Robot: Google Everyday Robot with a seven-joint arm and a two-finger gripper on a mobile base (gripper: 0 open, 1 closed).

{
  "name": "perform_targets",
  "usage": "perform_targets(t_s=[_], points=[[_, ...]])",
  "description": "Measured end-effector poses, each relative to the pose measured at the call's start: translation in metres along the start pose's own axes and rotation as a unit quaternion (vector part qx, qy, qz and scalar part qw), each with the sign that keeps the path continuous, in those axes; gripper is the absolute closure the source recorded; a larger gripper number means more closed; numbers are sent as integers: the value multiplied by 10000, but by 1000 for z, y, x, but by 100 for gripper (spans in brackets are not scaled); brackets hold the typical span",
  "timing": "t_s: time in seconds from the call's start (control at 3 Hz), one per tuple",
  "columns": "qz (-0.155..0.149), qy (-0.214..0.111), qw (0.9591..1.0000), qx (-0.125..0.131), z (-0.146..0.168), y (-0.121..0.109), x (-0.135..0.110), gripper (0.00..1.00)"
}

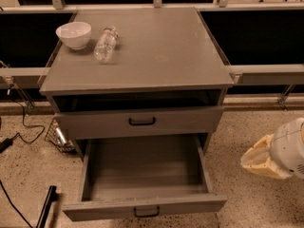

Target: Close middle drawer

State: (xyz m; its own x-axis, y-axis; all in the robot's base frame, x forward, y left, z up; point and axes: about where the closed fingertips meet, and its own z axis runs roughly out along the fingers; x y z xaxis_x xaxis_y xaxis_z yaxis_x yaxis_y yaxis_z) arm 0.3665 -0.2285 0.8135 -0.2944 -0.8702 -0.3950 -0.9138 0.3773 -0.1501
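Where the speckled floor (28,175) meets the left side of the counter (156,56), a thin black cable (20,127) curls and a small wire basket (56,137) sits just beside the counter's base. Below them, near the counter's front left corner, a dark straight bar (46,208) slants toward the lower edge.

On the counter's flat, matte grey top, at its back left corner, stands a round, smooth white bowl (73,34). Just to the right of it a clear plastic bottle (105,44) lies on its side; whether they touch I cannot tell. Under the top is a dark open slot, and under that a shut grey drawer (95,123) with a tall front and a wide black handle (142,121).

The open drawer (142,172) is the lowest one visible in the counter, and it is pulled far out toward the camera. Its deep grey box is rectangular and bare inside. Its slim, flat front panel carries a small dark loop handle (146,212) at the centre.

Right of the counter, level with the open drawer and well apart from it, hangs the tool (260,159). It shows as a cream, wedge-shaped part on a rounded white housing. It touches nothing and holds nothing visible, and it is shut.
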Motion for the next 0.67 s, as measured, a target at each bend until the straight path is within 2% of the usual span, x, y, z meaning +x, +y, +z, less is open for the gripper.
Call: perform_targets(t_s=[0.33,0.67], points=[[-8,24,10000,13,0,0,0,100],[-33,-83,9999,-73,21,12,7,100]])
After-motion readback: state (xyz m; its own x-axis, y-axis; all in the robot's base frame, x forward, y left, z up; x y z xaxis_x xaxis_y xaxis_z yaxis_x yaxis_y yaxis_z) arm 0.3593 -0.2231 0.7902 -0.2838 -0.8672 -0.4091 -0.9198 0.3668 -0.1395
